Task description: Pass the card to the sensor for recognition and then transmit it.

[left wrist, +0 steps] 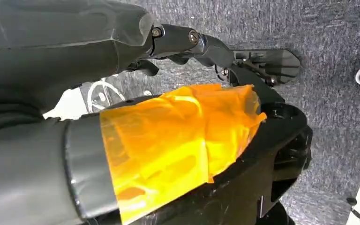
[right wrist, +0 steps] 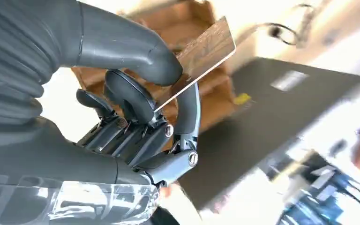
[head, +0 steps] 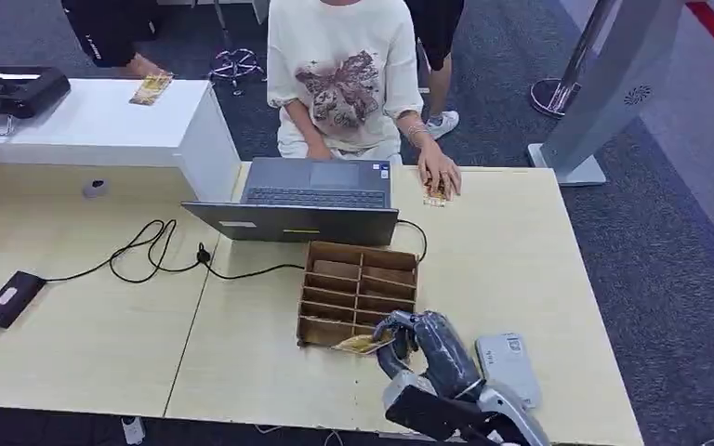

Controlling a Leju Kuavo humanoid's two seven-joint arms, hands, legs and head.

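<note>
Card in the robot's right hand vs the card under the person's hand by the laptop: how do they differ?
The held card is pinched by the robot's right hand, lifted off the table at the front edge of the cardboard organizer; the far card lies flat on the table beside the laptop. The held card is tilted and mostly visible; the far card is partly covered by the person's hand. Both look yellowish-brown.

Laptop (head: 316,197), cardboard organizer (head: 358,290), person (head: 344,74)
</note>
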